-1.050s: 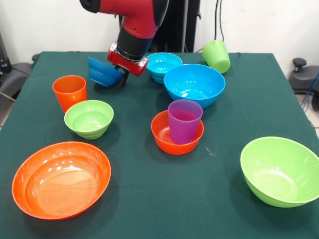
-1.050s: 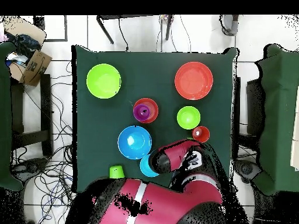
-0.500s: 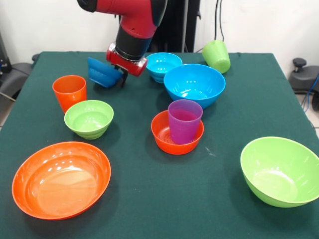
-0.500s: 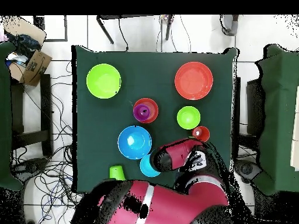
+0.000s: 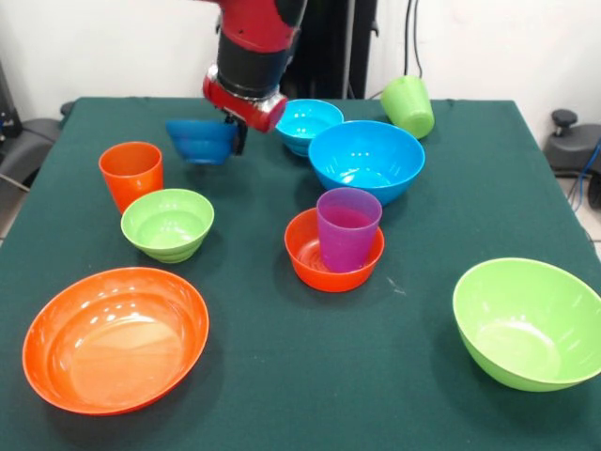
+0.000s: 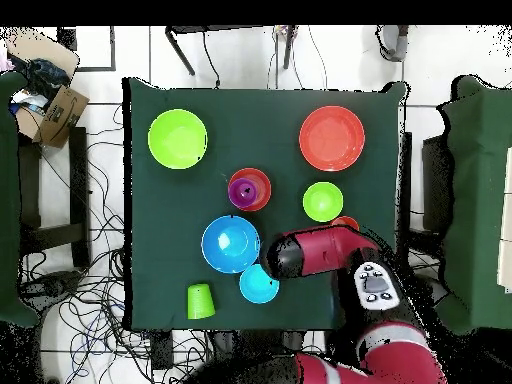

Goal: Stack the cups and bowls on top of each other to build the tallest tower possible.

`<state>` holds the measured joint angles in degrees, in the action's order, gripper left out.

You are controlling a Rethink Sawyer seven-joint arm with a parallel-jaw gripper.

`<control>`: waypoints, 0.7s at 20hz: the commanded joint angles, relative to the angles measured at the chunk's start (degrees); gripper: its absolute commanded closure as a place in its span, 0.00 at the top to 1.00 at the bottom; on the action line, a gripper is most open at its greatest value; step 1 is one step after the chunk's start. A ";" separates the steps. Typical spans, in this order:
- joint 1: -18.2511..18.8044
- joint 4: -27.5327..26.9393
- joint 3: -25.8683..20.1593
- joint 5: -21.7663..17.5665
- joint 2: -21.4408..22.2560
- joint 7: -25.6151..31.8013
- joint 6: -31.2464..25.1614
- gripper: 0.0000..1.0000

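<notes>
The hand (image 5: 235, 132) is clamped on the rim of a dark blue bowl (image 5: 200, 141), holding it level and clear of the green worktop (image 5: 441, 216). Using the purple cup (image 5: 347, 228) as the landmark: it stands inside a small orange bowl (image 5: 310, 258). The big light blue bowl (image 5: 366, 160) is just behind it, with the small light blue bowl (image 5: 310, 119) behind that. The orange cup (image 5: 130, 174) and small lime bowl (image 5: 167, 224) sit off to its left. The lime green cup (image 5: 408, 105) lies tipped at the far edge.
</notes>
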<state>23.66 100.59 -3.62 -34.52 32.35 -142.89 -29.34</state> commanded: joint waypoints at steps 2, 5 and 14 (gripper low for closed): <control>6.55 2.85 -21.50 11.22 13.77 25.14 -20.88 0.00; 7.41 -0.24 -23.84 13.02 14.70 26.63 -27.29 0.00; 6.28 -13.23 -26.78 17.21 15.40 25.94 -46.59 0.00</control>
<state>31.21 96.36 -22.39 -20.55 45.81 -131.22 -62.50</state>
